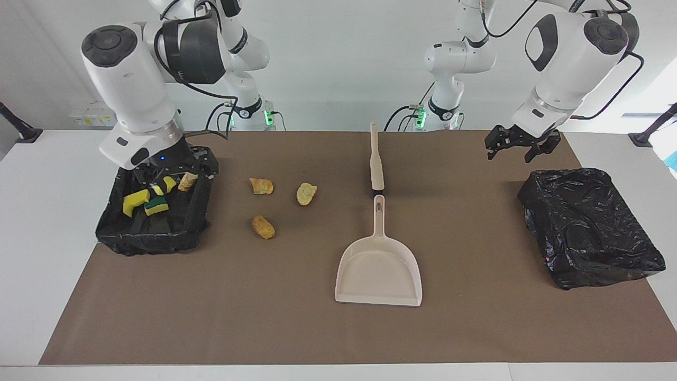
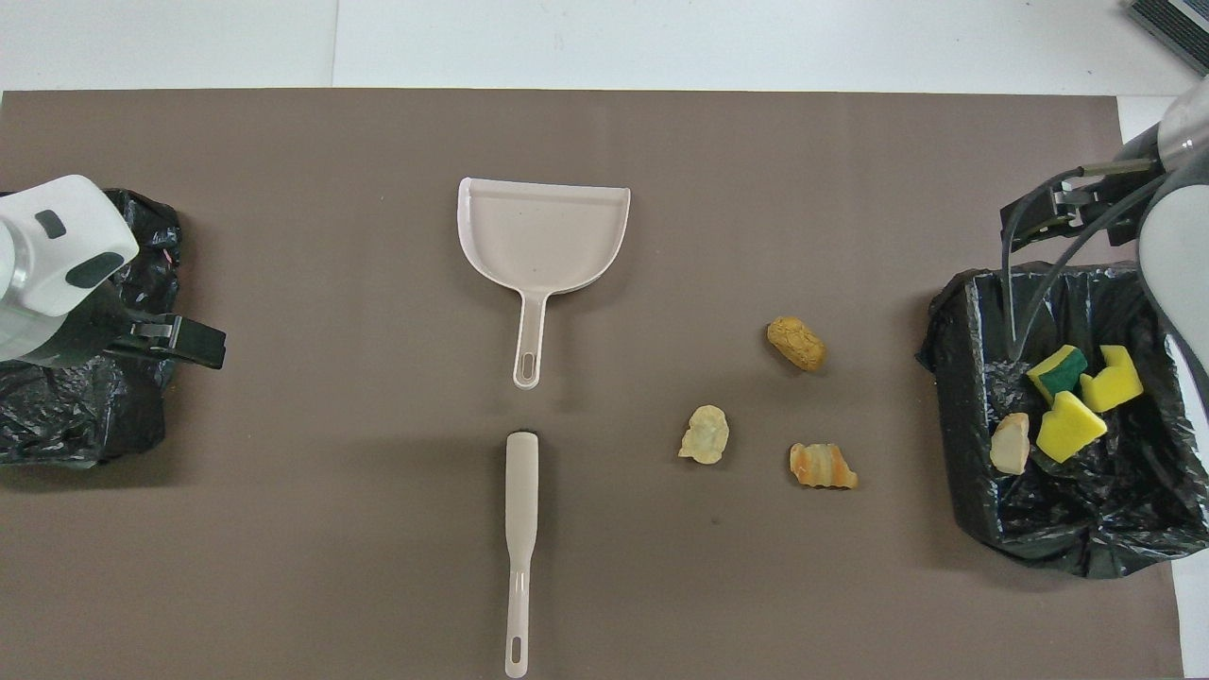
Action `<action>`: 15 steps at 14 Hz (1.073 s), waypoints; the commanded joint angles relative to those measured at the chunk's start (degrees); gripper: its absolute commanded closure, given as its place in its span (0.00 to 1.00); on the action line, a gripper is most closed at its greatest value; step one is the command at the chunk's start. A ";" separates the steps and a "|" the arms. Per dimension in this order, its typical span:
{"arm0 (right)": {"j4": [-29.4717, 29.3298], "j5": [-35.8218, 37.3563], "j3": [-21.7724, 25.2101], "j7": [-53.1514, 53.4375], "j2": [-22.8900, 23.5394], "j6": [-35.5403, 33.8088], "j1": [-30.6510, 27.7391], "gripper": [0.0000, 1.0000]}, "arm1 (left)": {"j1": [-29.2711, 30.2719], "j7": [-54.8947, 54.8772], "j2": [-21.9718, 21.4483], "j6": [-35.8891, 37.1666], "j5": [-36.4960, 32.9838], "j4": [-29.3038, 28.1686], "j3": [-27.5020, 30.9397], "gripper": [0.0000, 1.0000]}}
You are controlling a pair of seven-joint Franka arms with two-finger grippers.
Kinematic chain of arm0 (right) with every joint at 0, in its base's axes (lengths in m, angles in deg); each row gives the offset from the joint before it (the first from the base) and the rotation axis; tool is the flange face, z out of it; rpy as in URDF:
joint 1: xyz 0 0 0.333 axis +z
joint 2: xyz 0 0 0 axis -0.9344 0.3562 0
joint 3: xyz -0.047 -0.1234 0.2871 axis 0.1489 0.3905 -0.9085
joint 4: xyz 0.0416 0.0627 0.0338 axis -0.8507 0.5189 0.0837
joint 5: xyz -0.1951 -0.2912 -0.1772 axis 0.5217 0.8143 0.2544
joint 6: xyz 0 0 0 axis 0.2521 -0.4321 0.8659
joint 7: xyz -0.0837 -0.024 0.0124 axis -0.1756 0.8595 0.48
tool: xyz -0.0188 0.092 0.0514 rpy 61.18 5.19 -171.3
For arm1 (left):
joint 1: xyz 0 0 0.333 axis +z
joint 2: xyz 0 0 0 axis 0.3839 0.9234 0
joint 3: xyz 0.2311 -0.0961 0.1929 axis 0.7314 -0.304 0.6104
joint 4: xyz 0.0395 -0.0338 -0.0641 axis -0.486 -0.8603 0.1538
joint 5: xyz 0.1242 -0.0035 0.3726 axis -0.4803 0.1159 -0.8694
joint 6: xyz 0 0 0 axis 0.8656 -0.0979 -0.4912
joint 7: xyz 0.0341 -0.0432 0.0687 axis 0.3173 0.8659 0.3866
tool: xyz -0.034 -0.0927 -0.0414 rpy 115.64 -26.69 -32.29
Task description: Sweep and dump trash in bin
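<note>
Three tan-orange trash scraps lie loose on the brown mat: one (image 1: 261,186) (image 2: 823,466), a paler one (image 1: 306,193) (image 2: 705,434) and a rounder one (image 1: 263,226) (image 2: 796,343). More trash sits in the black-lined bin (image 1: 153,235) (image 2: 954,378): yellow sponge chunks (image 2: 1070,427), a green-topped one (image 2: 1058,370) and a tan piece (image 2: 1010,442). My right gripper (image 1: 164,172) (image 2: 1058,206) hangs open over this bin's rim, holding nothing. The beige dustpan (image 1: 378,270) (image 2: 543,236) and brush (image 1: 376,159) (image 2: 520,529) lie mid-mat. My left gripper (image 1: 517,153) (image 2: 203,342) waits open in the air.
A second black-bagged bin (image 1: 589,227) (image 2: 57,416) stands at the left arm's end of the table, under that arm's wrist. The brown mat (image 1: 476,328) covers most of the white table.
</note>
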 commanded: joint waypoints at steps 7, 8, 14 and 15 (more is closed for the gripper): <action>6.59 -1.78 2.41 0.92 -5.55 0.79 -0.25 0.00 | 0.59 -0.15 0.54 1.22 -0.92 1.37 -0.51 0.00; 8.34 -1.78 3.11 0.92 -6.96 1.66 0.45 0.00 | 0.59 -0.15 0.54 1.30 -0.92 1.37 -0.51 0.00; 23.04 -4.59 4.00 0.83 -17.08 8.53 0.72 0.00 | 0.59 -0.15 0.54 1.30 -0.92 1.37 -0.51 0.00; 22.86 -4.68 4.00 0.40 -16.82 8.62 0.63 0.00 | 0.59 -0.15 0.54 1.22 -0.92 1.37 -0.51 0.00</action>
